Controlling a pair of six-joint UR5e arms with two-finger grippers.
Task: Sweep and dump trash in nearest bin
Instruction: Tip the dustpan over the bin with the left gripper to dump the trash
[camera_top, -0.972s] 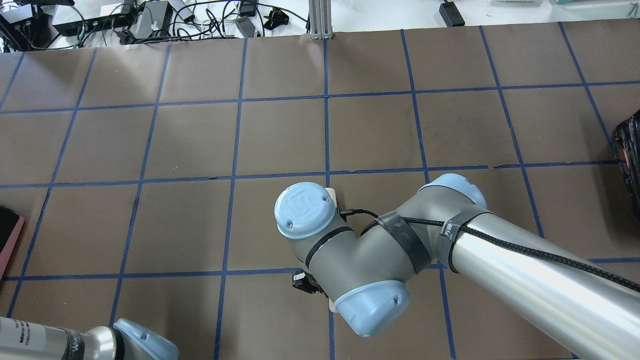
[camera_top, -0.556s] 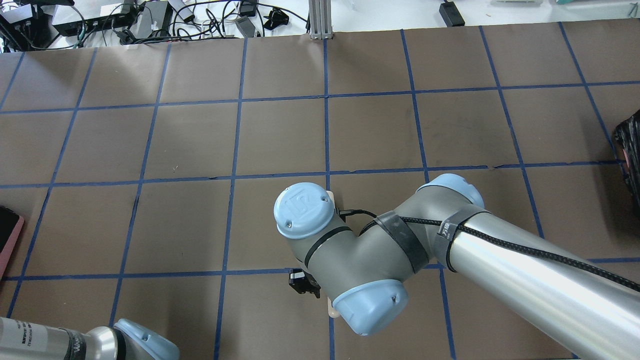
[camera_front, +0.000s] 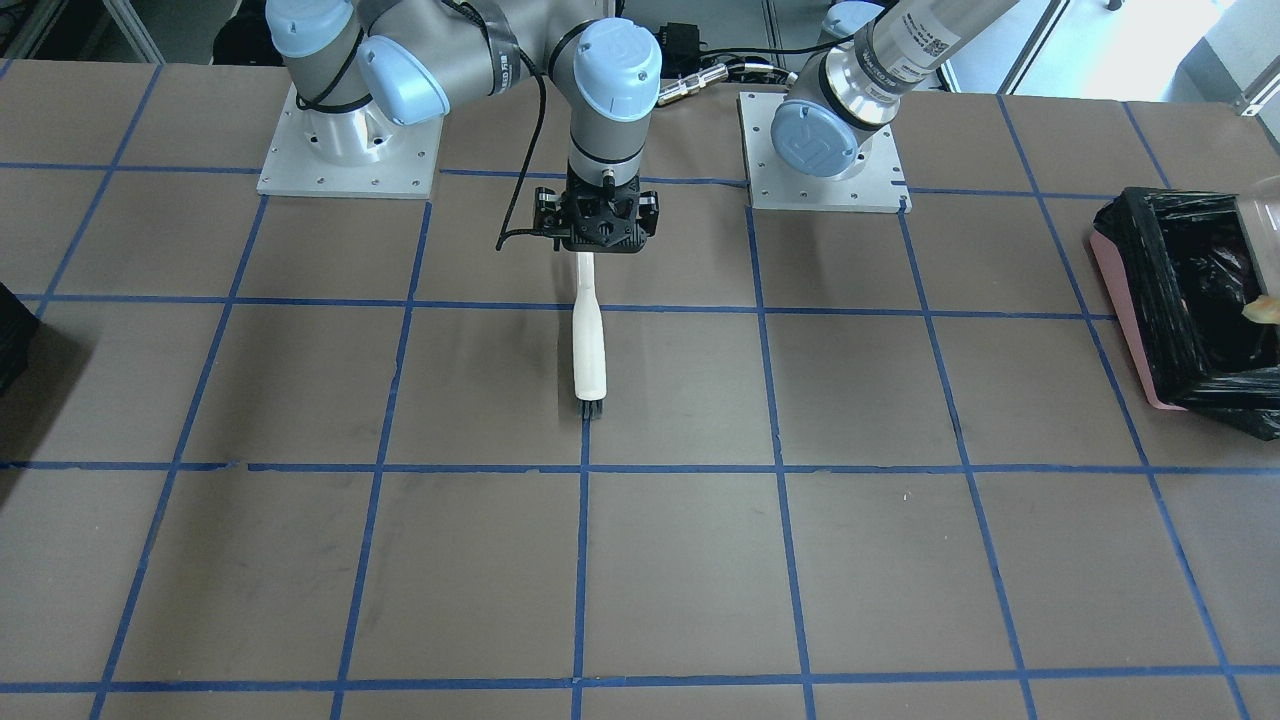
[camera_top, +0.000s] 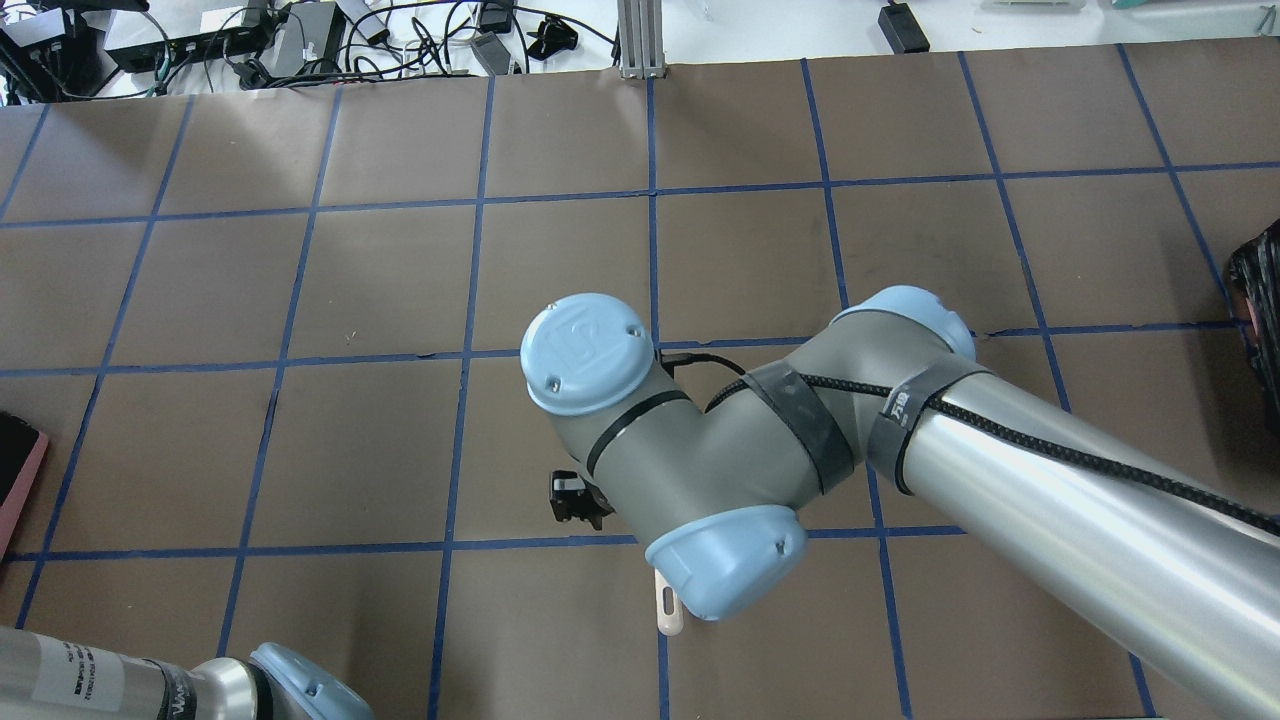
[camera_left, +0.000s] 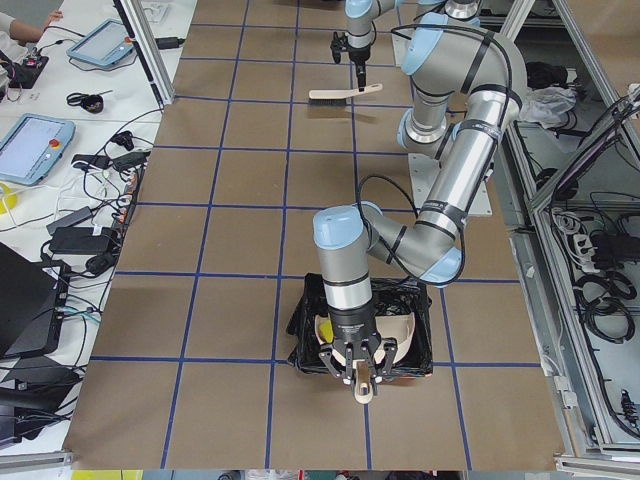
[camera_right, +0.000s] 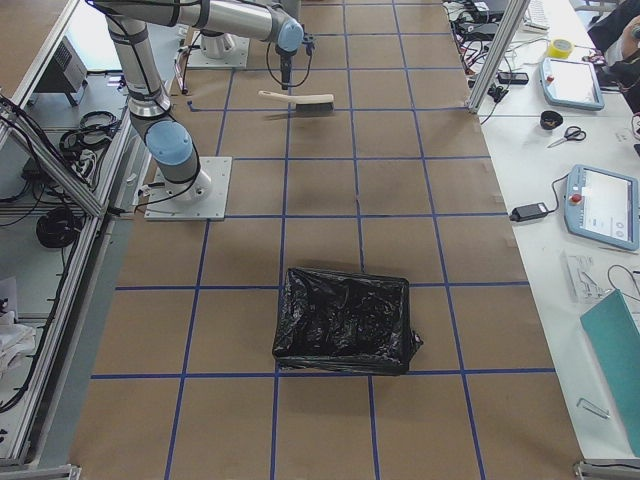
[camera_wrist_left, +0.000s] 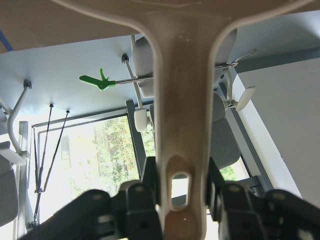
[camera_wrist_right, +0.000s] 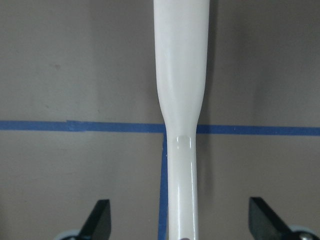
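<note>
My left gripper (camera_left: 356, 368) is shut on the white dustpan's handle (camera_wrist_left: 181, 125) and holds the dustpan (camera_left: 366, 326) tipped over the pink-sided, black-bagged bin (camera_front: 1130, 300), which also shows in the exterior left view (camera_left: 300, 335). A tan trash piece (camera_front: 1262, 310) is still on the dustpan. The other pieces are hidden. My right gripper (camera_front: 597, 240) is open just above the white-handled brush (camera_front: 589, 340), which lies flat on the table. The brush handle (camera_wrist_right: 180, 100) runs between the spread fingers (camera_wrist_right: 100, 220) without touching them.
A second bin with a black bag (camera_right: 345, 320) stands at the table's right end, seen at the overhead view's right edge (camera_top: 1258, 300). My right arm's elbow and wrist (camera_top: 720, 470) hang over the table's middle. Cables and boxes (camera_top: 250, 40) lie past the far edge.
My right wrist has risen and drawn away from the brush, baring more of the handle's end. The brush has stayed where it lay. The left arm has barely shifted.
</note>
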